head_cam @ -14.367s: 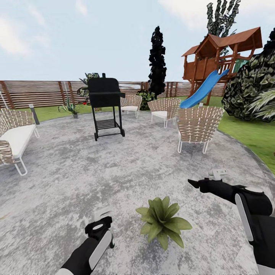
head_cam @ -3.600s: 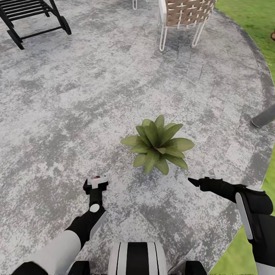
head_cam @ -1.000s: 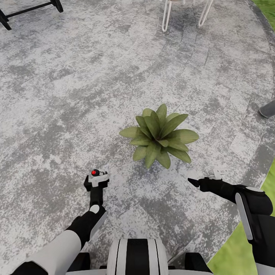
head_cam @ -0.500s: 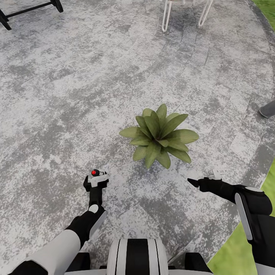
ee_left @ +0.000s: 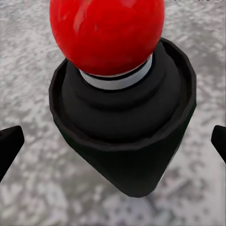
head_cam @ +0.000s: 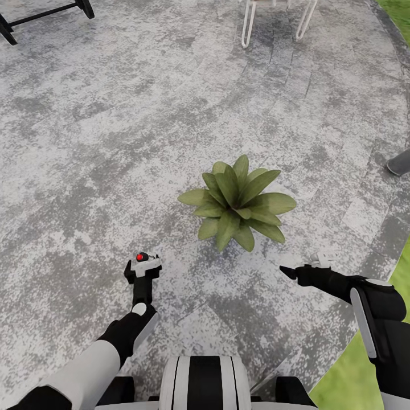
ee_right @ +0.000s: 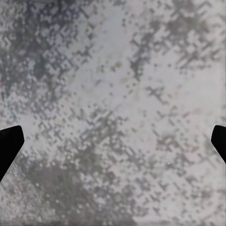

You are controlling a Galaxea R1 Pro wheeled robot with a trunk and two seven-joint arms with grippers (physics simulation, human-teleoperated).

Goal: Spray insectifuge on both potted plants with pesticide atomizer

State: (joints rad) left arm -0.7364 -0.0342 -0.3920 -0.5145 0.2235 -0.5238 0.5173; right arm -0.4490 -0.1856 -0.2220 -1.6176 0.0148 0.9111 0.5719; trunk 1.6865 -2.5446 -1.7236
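My left gripper [head_cam: 142, 269] is open around the pesticide atomizer [head_cam: 144, 262], which it does not yet hold and which has the red tip up. The left wrist view has the red tip [ee_left: 107, 33] and dark body [ee_left: 125, 141] close up between the two fingertips. One potted plant [head_cam: 236, 202], a low rosette of broad green leaves, sits on the stone ahead and to the right of the atomizer. I see no white specks on its leaves. My right gripper [head_cam: 296, 269] hovers open and empty, near the plant's right front.
The garden's grey stone patio [head_cam: 114, 142] surrounds me. White chair legs [head_cam: 276, 23] stand at the far top, black grill legs [head_cam: 45, 11] at the top left. A grey post [head_cam: 398, 163] lies at the right edge. The lawn [head_cam: 341, 376] begins at the lower right.
Since the earliest frames the head view has tilted down onto the plant, and the left arm has moved to the atomizer. Over the last second nothing has visibly moved.
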